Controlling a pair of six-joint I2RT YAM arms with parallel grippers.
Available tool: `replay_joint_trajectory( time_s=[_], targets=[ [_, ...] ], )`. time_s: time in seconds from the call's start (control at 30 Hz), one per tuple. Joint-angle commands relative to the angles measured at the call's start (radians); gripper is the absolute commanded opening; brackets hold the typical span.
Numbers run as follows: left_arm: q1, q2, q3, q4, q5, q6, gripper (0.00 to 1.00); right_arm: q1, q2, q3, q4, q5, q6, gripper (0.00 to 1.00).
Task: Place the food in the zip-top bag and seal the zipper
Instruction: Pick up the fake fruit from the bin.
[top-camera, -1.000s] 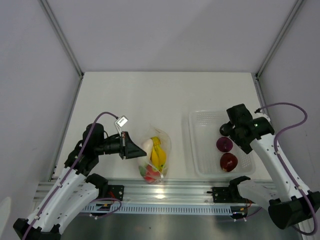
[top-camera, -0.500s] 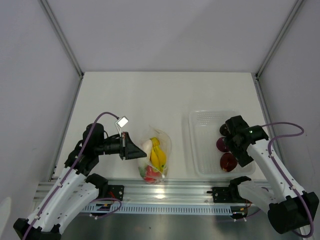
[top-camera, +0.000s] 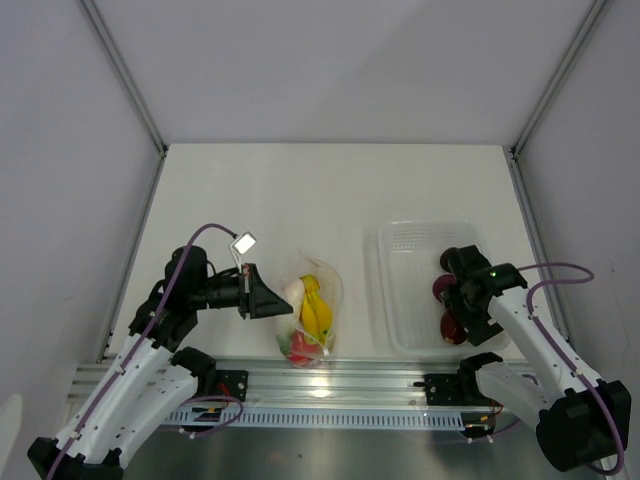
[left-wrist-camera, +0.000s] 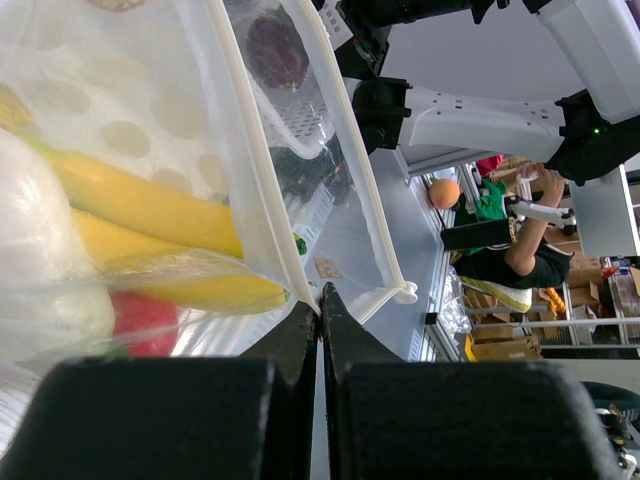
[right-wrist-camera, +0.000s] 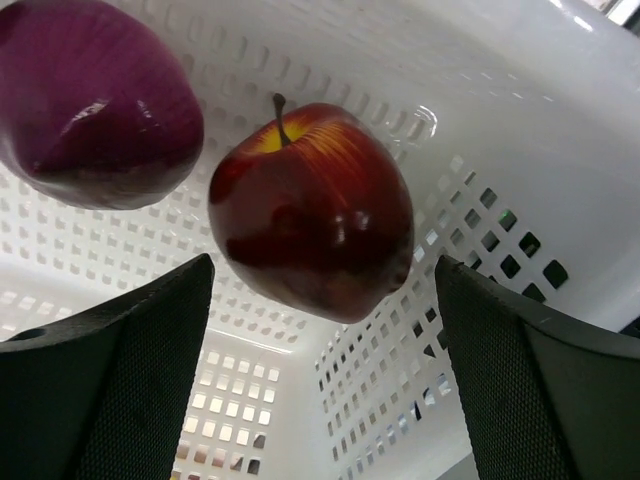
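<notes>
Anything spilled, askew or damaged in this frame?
Nothing stands out. The left gripper pinches the zip-top bag edge, banana bunch inside. The apple and purple piece sit in the tray, with the right gripper open over the apple.

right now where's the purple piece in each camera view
top external: purple piece, middle of the tray.
left wrist: purple piece, top centre, behind the bag.
right wrist: purple piece, top left, beside the apple.
shared landmark: the tray's perforated wall.
</notes>
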Motion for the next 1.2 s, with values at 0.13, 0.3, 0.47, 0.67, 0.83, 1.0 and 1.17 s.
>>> replay_joint_trajectory(
  time_s=[0.13,0.3,0.47,0.67,0.83,1.0,1.17],
  targets=[
    [0.009,0.003,0.015,0.031,0.035,0.005,0.01,-0.006,0.009,0.001,0.041,0.033,0.028,0.90],
    [0.010,0.003,0.018,0.031,0.034,0.002,0.01,-0.010,0.088,0.010,0.047,0.061,0.027,0.91],
    [0.012,0.008,0.030,0.021,0.034,0.005,0.00,-0.019,0.135,-0.015,0.102,0.076,0.022,0.85],
    [0.015,0.016,0.040,0.012,0.035,0.015,0.01,-0.021,0.112,-0.033,0.147,0.053,-0.009,0.28],
    [0.016,0.016,0.032,0.015,0.034,0.016,0.01,-0.003,0.008,0.033,0.148,0.026,-0.100,0.07],
    [0.015,0.019,0.023,0.027,0.029,0.008,0.01,0.095,-0.092,0.154,0.122,0.047,-0.137,0.00],
    [0.016,0.020,0.032,0.021,0.028,0.010,0.01,0.333,-0.115,0.300,0.343,-0.084,-0.412,0.00]
  ],
)
